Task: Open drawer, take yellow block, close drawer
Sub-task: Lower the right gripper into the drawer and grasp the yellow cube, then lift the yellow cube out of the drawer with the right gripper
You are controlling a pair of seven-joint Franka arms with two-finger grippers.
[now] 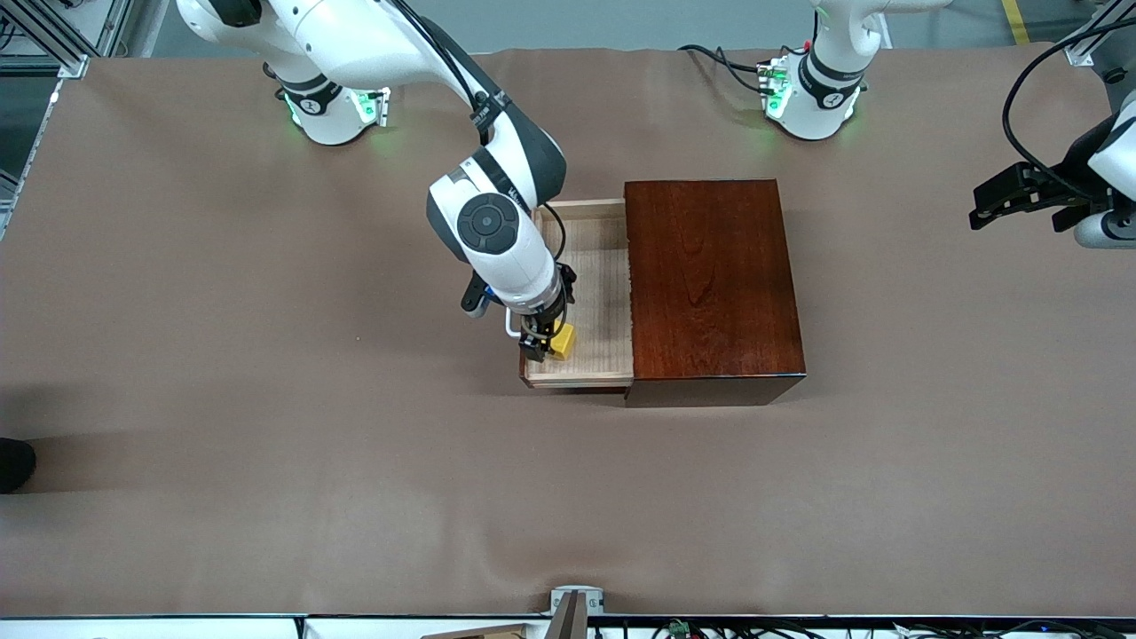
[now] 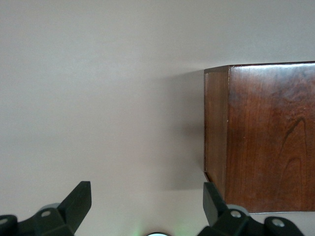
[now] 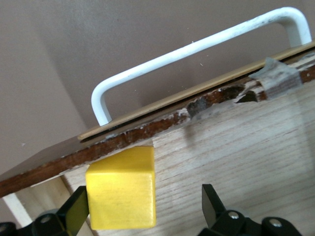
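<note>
Trouble looms at the open drawer (image 1: 596,293): your right gripper (image 3: 142,209) hangs fingers-wide over the yellow block (image 3: 122,194), which sits off-centre against one finger and could skid away. Your left gripper (image 2: 147,201), spread, waits above the tabletop (image 1: 222,399).

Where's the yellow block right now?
In the front view, the yellow block sits in the open drawer, in the corner nearest the camera by the drawer's front, between the open fingers of the right gripper.
</note>
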